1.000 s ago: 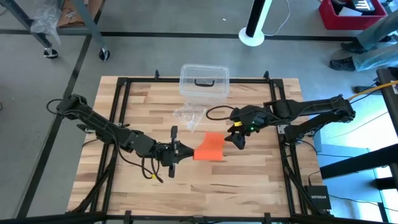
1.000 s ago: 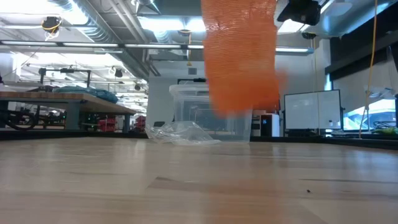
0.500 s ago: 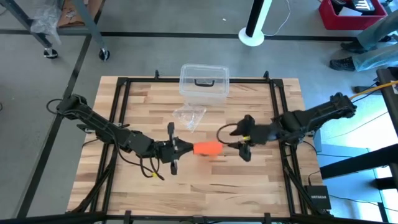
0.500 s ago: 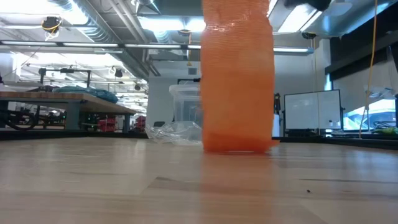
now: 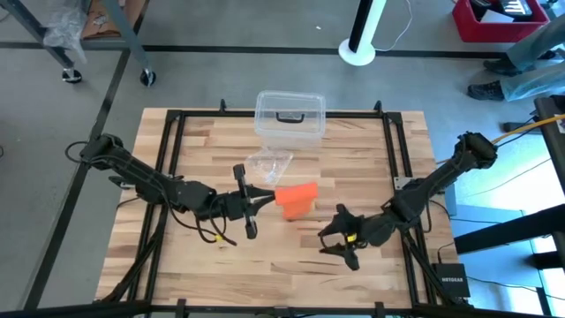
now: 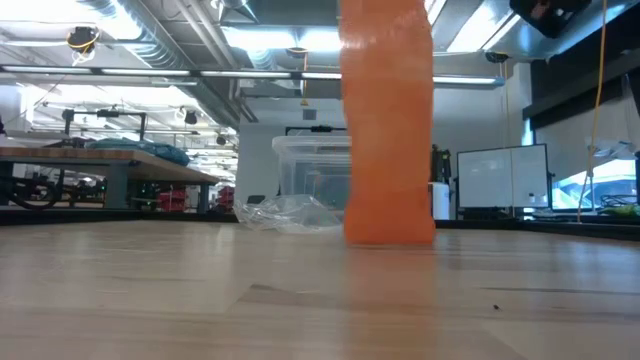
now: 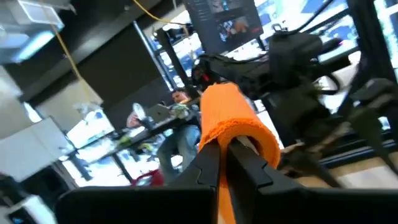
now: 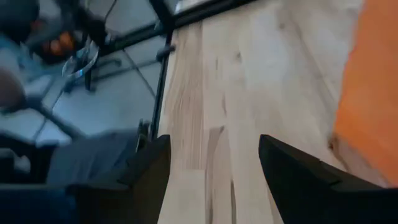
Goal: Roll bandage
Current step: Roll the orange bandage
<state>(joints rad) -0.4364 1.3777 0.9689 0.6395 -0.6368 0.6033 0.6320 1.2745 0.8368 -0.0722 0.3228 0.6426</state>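
Left jaws (image 5: 265, 199) clamped on bright orange soft fabric bandage (image 5: 296, 198), hanging at frame centre, lower end touching wooden counter (image 5: 353, 146). Right jaws (image 5: 339, 238) spread wide, empty, lower right of bandage, apart from it.

One marking can be read: the word NETGEAR on a small black box (image 5: 451, 283) lying at the counter's (image 5: 185, 256) edge, a short way behind the right gripper (image 5: 340, 245) on its arm's side. Screens in the room beyond show content too blurred to read.
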